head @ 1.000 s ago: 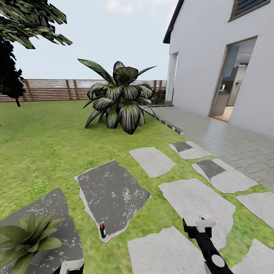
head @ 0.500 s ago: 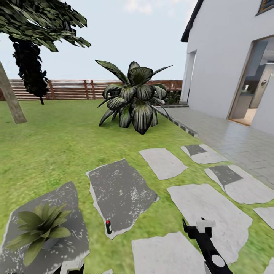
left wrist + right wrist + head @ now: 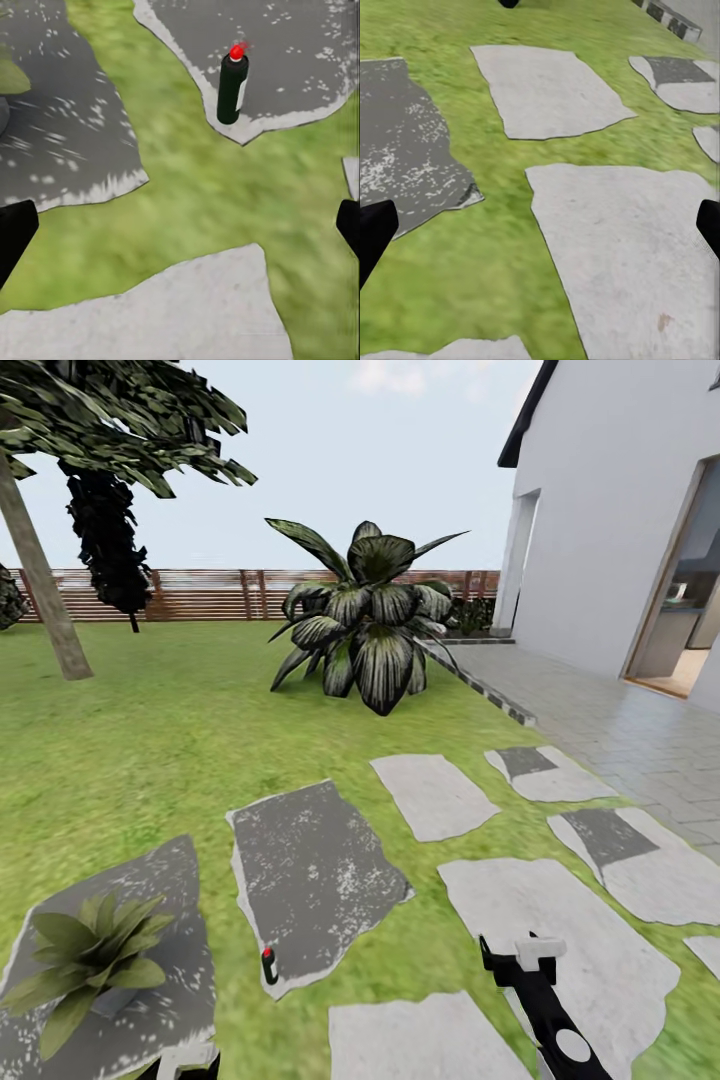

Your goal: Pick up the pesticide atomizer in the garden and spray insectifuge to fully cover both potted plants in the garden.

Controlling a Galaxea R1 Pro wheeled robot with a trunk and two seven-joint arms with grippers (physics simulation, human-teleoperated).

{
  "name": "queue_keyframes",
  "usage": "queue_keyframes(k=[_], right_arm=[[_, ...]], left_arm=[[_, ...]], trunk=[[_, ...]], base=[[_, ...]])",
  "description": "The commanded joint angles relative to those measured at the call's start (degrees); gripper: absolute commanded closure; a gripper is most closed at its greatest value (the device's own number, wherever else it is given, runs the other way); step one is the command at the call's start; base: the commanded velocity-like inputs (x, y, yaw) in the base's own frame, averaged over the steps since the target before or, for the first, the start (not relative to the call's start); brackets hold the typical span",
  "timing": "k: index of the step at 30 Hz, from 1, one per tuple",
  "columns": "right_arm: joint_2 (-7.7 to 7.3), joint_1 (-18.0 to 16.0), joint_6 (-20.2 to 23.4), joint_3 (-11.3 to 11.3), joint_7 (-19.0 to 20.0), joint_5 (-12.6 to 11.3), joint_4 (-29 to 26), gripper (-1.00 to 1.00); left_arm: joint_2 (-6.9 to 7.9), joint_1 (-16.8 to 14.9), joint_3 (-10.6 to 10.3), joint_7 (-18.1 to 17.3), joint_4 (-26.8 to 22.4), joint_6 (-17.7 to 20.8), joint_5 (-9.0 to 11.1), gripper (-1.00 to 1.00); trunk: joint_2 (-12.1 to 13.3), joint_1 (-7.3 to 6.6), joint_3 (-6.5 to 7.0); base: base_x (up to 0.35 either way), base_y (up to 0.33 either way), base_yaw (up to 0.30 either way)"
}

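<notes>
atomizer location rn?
Head view, lower left: the pesticide atomizer stands upright at the near tip of a dark slab, right of the potted plant.

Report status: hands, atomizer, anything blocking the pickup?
Both hands open, empty. Atomizer upright near the edge of a dark slab, left hand facing it across grass, not touching. One potted plant to its left. Path unobstructed.

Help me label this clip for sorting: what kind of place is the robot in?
A back garden beside a house, apparently: green lawn set with grey stepping slabs, a brown slatted fence behind, and a white house wall with paving alongside.
</notes>
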Motion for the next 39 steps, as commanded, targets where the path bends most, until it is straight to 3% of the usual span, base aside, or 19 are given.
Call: queue_keyframes(k=[1, 3, 4, 6, 7, 8, 14, 20, 35, 37, 39], right_arm=[[0.04, 0.0, -0.2, -0.2, -0.3, 3.2, 1.9, -1.0], [0.09, 0.0, -0.2, -0.2, -0.3, 4.2, 2.1, -1.0], [0.15, -0.3, 0.1, -0.3, -0.4, 4.7, 0.8, -1.0], [0.17, -0.7, 0.8, -0.3, -0.4, 4.8, -2.3, -1.0], [0.18, -2.1, 6.8, -0.3, -0.4, 4.8, -6.7, -1.0], [0.18, -2.8, 10.1, -0.3, -0.4, 4.7, -8.6, -1.0], [0.18, -3.3, 12.4, -0.2, -0.2, 4.6, -9.5, -1.0], [0.18, -3.4, 12.5, -0.2, -0.3, 4.6, -9.9, -1.0], [0.18, -3.4, 12.5, -0.4, -0.4, 4.6, -9.7, -1.0], [0.18, -3.4, 12.5, -0.4, -0.4, 4.6, -9.6, -1.0], [0.18, -3.4, 12.5, -0.5, -0.4, 4.6, -9.7, -1.0]], left_arm=[[-0.29, -0.7, -0.1, 0.0, -0.7, -0.2, 0.1, -1.0], [-0.74, -2.1, -0.2, -0.1, -1.3, -0.1, 0.1, -1.0], [-1.23, -6.2, -0.4, -0.2, -1.7, 0.3, -0.8, -1.0], [-1.51, -9.5, -1.2, -0.3, -1.5, 0.7, -1.7, -1.0], [-1.75, -12.2, -1.6, -0.4, -1.3, 0.8, -2.1, -1.0], [-1.72, -12.9, -1.8, -0.3, -1.3, 0.8, -2.1, -1.0], [-1.7, -12.9, -2.6, -0.3, -1.3, 0.3, -2.2, -1.0], [-1.78, -12.8, -5.9, -0.3, -1.3, 0.3, -2.1, -1.0], [-1.76, -12.7, -7.1, -1.0, -1.3, -0.2, -2.2, -1.0], [-1.77, -12.7, -7.7, -1.0, -1.3, -0.2, -2.2, -1.0], [-1.77, -12.7, -9.7, -1.0, -1.3, -0.3, -2.2, -1.0]], trunk=[[0.0, 0.01, -0.05], [0.0, 0.01, -0.05], [0.0, 0.01, -0.05], [0.0, 0.01, -0.05], [0.0, 0.01, -0.05], [0.0, 0.01, -0.05], [0.0, 0.01, -0.05], [0.0, 0.01, -0.05], [-6.0, 3.31, -3.03], [-6.8, 3.74, -3.56], [-7.6, 4.18, -4.1]], base=[[0.069, -0.057, 0.0], [0.036, -0.03, 0.0], [0.007, -0.006, 0.0], [0.003, -0.003, 0.0], [0.0, 0.0, 0.0], [0.0, 0.0, 0.0], [0.0, 0.0, 0.0], [0.0, 0.0, 0.0], [0.0, 0.0, 0.0], [0.0, 0.0, 0.0], [0.0, 0.0, 0.0]])
